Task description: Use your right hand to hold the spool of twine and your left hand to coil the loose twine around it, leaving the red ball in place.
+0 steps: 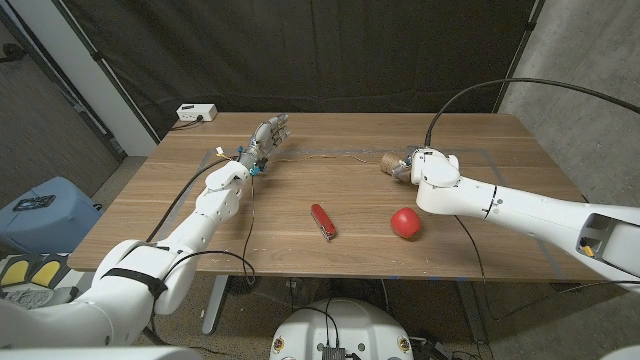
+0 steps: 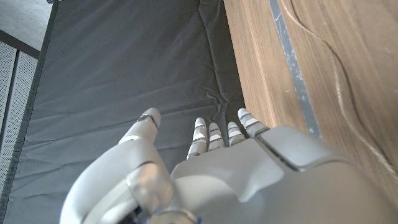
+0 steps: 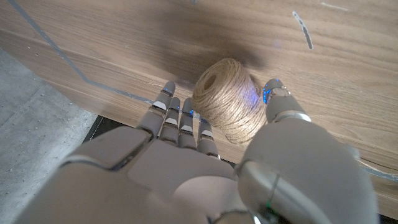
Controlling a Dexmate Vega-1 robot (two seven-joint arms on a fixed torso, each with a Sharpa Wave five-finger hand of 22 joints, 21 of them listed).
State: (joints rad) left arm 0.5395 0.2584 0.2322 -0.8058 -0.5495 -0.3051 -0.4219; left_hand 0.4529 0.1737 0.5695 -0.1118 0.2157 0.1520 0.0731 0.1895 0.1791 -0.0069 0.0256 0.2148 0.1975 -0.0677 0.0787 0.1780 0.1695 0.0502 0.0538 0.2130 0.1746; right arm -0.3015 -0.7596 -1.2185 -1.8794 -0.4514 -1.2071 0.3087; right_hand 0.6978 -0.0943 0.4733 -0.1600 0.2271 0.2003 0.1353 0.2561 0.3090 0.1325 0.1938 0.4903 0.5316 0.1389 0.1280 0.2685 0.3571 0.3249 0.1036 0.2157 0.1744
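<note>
Spool of tan jute twine [image 3: 225, 98], cylindrical, on the wooden table [image 1: 300, 245] toward its far right part, sitting between thumb and fingers [image 3: 180, 121] of the open right hand [image 1: 412, 165]. Loose thin twine strand [image 1: 330, 155] trailing leftward across the tabletop toward the left hand [image 1: 268, 135], fingers apart, holding nothing. Round red ball [image 1: 405, 223] nearer the front, just beside the right forearm. Red folding pocket knife [image 1: 323, 221] left of the ball.

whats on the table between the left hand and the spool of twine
In the head view, only a thin strand of loose twine runs across bare wood from the left hand toward the spool.
</note>
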